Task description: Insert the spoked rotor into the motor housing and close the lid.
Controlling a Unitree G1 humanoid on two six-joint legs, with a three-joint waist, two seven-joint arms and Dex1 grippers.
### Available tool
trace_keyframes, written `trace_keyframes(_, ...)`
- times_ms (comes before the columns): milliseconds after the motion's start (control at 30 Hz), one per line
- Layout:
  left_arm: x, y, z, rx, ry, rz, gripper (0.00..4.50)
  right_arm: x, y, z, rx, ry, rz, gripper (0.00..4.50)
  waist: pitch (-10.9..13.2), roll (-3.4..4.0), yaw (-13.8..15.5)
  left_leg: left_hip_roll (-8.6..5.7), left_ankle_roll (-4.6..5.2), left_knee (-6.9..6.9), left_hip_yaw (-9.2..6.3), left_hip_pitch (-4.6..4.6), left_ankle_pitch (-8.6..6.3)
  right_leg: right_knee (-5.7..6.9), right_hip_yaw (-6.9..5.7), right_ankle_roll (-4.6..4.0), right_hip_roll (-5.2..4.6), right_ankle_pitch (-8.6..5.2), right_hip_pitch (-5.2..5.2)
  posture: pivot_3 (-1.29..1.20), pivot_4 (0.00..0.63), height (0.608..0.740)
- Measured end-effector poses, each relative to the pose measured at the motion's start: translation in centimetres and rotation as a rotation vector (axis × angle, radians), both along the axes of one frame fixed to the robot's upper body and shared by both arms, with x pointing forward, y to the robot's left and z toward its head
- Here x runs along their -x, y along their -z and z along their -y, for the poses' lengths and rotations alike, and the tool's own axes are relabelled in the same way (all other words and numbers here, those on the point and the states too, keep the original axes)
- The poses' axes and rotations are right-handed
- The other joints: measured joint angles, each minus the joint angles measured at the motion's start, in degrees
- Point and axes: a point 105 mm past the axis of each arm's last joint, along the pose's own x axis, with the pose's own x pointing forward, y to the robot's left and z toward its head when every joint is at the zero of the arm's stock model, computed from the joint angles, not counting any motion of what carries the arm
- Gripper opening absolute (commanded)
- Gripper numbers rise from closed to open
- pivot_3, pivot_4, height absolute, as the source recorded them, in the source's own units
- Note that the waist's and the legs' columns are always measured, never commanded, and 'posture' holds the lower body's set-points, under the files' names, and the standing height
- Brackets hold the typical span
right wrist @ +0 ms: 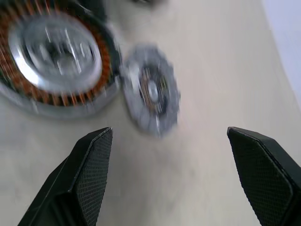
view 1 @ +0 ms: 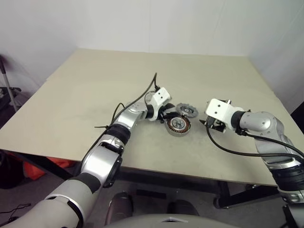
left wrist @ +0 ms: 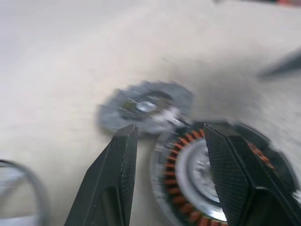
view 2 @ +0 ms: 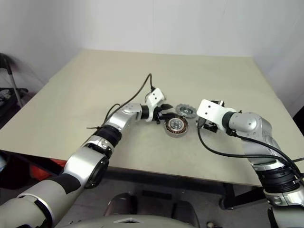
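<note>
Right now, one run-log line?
left pincer open at motor housing | right pincer open | lid off, on table

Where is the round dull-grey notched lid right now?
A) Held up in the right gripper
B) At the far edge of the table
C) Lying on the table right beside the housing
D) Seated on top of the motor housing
C: the round dull-grey notched lid lies flat on the beige table next to the shallow grey motor housing, whose copper-brown windings are uncovered; the right gripper is open and empty.
</note>
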Motion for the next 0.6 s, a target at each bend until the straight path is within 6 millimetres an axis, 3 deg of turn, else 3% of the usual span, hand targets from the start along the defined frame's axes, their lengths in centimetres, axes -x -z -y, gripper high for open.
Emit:
trace_keyframes(33, -0.2, -0.6, -0.6, 0.016, -0.016, 0.014, 2.33, 0.1, 0.2, -0.7, -0.014, -0.019, -0.008, 4.01, 0.0, 0.01, 0.0, 0.00, 0.00, -0.01, 0.00, 0.00, 0.00, 0.00, 0.00, 0.00, 0.00, 0.00, 0.00, 0.00, 0.000, 0.740)
trace_keyframes(133, -0.4, -1.6, -3.1, 0.066, -0.071, 0.036, 2.37, 0.4, 0.8, -2.6, -0.054, -0.070, -0.035, 3.44, 0.0, 0.03, -0.1, -0.01, 0.01, -0.02, 0.01, 0.00, -0.01, -0.03, 0.00, -0.01, -0.01, 0.00, 0.00, 0.00, 0.000, 0.740)
trace_keyframes(200, 0.5, -0.7, -5.3, 0.073, -0.110, 0.019, 2.37, 0.4, 1.0, -3.8, -0.056, -0.109, -0.043, 3.44, 0.0, 0.05, -0.2, 0.00, 0.00, -0.04, 0.01, 0.00, -0.01, -0.03, 0.00, -0.01, 0.00, 0.00, -0.01, 0.00, 0.000, 0.740)
trace_keyframes(333, 3.0, 3.0, -9.0, 0.033, -0.198, -0.090, 2.37, 0.1, 1.5, -4.7, -0.035, -0.142, -0.058, 3.44, 0.0, 0.08, 0.0, 0.02, -0.05, -0.05, 0.01, -0.06, 0.01, -0.03, -0.04, -0.02, 0.01, -0.02, -0.03, 0.00, 0.000, 0.740)
trace_keyframes(600, 4.7, 2.2, -10.0, 0.076, -0.280, -0.091, 2.37, -0.9, 2.6, -4.5, 0.003, -0.158, -0.076, 3.44, 0.0, 0.07, -0.2, 0.01, -0.20, -0.18, 0.01, 0.42, 0.08, -0.07, 0.01, 0.01, 0.04, -0.03, 0.39, 0.00, 0.000, 0.740)
